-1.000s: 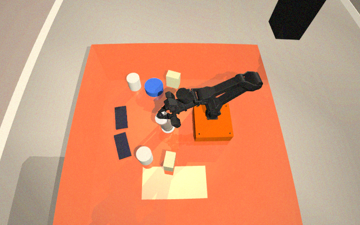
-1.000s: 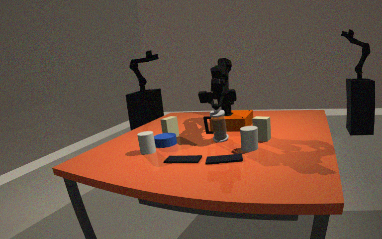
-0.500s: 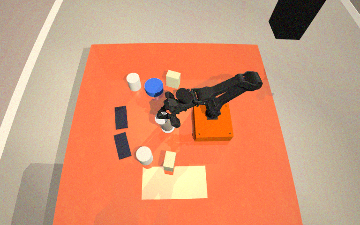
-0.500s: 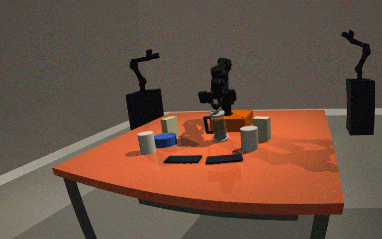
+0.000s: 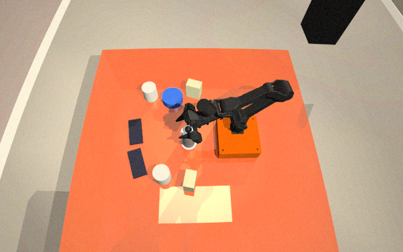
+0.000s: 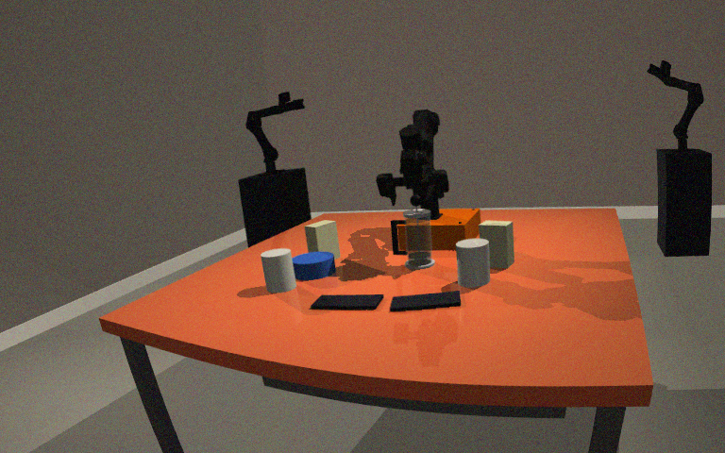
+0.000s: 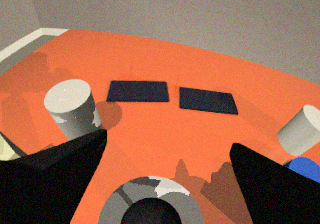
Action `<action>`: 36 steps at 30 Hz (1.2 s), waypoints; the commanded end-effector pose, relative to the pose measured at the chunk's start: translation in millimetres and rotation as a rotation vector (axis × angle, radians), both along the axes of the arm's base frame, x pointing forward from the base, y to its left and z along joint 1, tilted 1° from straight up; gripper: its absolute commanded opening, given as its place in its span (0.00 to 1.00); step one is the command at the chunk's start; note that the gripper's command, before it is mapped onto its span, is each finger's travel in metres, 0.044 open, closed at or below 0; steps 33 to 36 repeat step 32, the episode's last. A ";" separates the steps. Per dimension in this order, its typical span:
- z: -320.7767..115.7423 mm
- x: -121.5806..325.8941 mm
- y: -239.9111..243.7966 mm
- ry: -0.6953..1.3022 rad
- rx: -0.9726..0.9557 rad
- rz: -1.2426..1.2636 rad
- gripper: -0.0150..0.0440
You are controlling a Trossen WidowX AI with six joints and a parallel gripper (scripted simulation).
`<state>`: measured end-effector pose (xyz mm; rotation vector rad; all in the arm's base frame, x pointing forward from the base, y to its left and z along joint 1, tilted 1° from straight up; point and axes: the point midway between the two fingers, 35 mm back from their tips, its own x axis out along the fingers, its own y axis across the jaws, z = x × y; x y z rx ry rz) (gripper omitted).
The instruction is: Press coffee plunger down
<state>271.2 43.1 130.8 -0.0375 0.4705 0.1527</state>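
Observation:
The coffee press (image 5: 188, 144) (image 6: 418, 238) stands upright on the table, a clear cylinder with a pale base ring and a black handle (image 6: 395, 238). Its black plunger knob (image 5: 188, 128) (image 6: 415, 200) (image 7: 151, 214) is a short way above the lid, with a little rod showing between them in the exterior view. My gripper (image 5: 178, 128) (image 7: 171, 143) is wide open, with one finger on each side of the knob and a gap to it on both sides in the wrist view. The inside of the press is too unclear to tell where the filter sits.
A blue cylinder (image 5: 172, 97) (image 6: 314, 265), white cylinders (image 5: 149, 91) (image 5: 161, 174) and cream blocks (image 5: 193, 88) (image 5: 189, 180) stand around the press. Two flat dark plates (image 5: 135, 132) (image 5: 137, 163) lie beyond it. The orange base box (image 5: 239, 143) is on the arm's side.

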 end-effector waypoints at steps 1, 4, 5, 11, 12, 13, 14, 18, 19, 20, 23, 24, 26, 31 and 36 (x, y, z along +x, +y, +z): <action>0.0 0.0 -0.1 0.000 0.000 -0.001 1.00; 11.8 -3.0 0.0 0.002 -0.001 0.001 1.00; 19.7 -5.7 0.0 0.004 -0.002 0.002 1.00; 76.0 -43.8 -3.8 0.019 -0.007 0.011 1.00; 77.1 -45.9 -4.1 0.019 -0.007 0.011 1.00; 76.9 -45.9 -4.1 0.019 -0.007 0.011 1.00; 76.3 -45.8 -4.1 0.019 -0.007 0.011 1.00; 75.5 -45.6 -4.1 0.019 -0.007 0.011 1.00; 75.5 -45.6 -4.1 0.019 -0.007 0.011 1.00; 75.5 -45.6 -4.1 0.019 -0.007 0.011 1.00; 75.5 -45.6 -4.1 0.019 -0.007 0.011 1.00; 75.5 -45.6 -4.1 0.019 -0.007 0.011 1.00; 75.5 -45.6 -4.1 0.019 -0.007 0.011 1.00; 75.5 -45.6 -4.1 0.019 -0.007 0.011 1.00; 75.5 -45.6 -4.1 0.019 -0.007 0.011 1.00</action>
